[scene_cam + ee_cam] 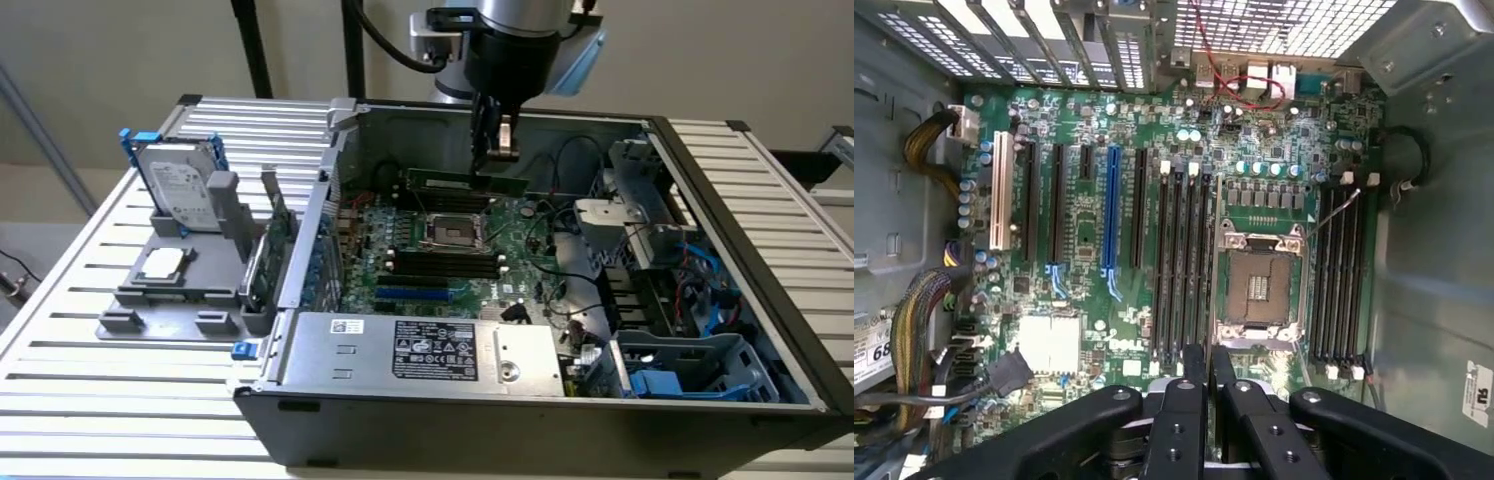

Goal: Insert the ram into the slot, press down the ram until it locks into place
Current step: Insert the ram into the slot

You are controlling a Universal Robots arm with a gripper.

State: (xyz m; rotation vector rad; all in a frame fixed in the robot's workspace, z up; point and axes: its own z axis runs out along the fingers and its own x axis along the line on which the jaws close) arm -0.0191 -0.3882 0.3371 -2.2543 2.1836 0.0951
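Exterior view first: the ram [447, 180] hangs in the upper middle of the frame. It is a thin green stick lying level, and its long axis runs across the picture from the exterior view's left to its right. The gripper [501, 155] comes straight down on it and pinches its two flat faces between the fingers, gripping nearer the stick's end on the exterior view's right than its middle. By my judgement the stick is in the air, clear of the motherboard [518, 215] under it.

Lower in the frame, on the near side of the square CPU socket [454, 232], lies a bank of long black sockets. The slot [430, 262] is one of these, though I cannot tell which. Their long axes run the same way as the stick, so I judge that no twist is called for. What separates the two is height and a sideways offset across the narrow direction of the sockets.

Wrist view agrees. The fingers are drawn close together with only a thin gap between them, and the black sockets [1192, 270] run straight away from that gap, parallel to it, just beside the CPU socket. A second, similar bank [1339, 280] lies on the socket's other side. The shorter blue slot [407, 293] sits beyond the first bank, further from the gripper, and the grey case [747, 200] walls it all in.
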